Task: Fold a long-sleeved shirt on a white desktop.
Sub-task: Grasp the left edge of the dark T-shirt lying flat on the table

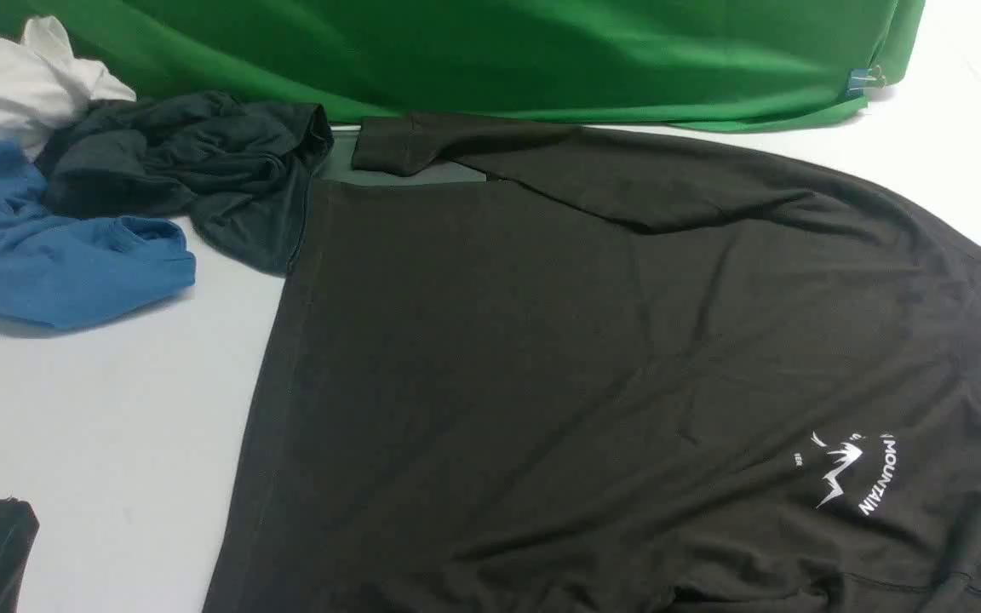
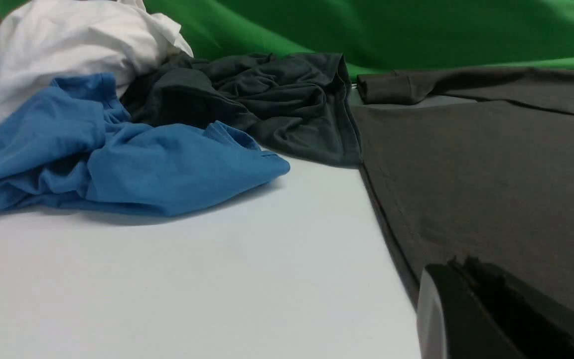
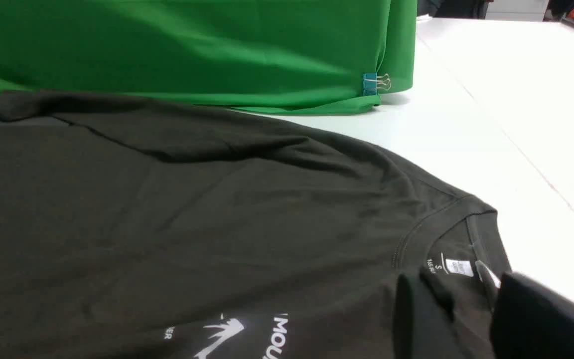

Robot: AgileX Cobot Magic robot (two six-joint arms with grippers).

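Front view: the long-sleeved shirt (image 1: 473, 358) lies spread across the white surface (image 1: 116, 426), collar rightward — presumably for folding. Left pincer (image 2: 461, 264) closed; right pincer (image 3: 459, 284) parted — neither visibly grips fabric.

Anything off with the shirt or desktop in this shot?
Shirt isn't lying flat: front-view near side is bunched and the chest print is partly swallowed by creases. Far sleeve lies along the body's far edge. No visible damage.

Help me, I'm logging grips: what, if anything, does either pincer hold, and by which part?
Nothing is held: the left pincer is shut, empty; the right pincer is open.
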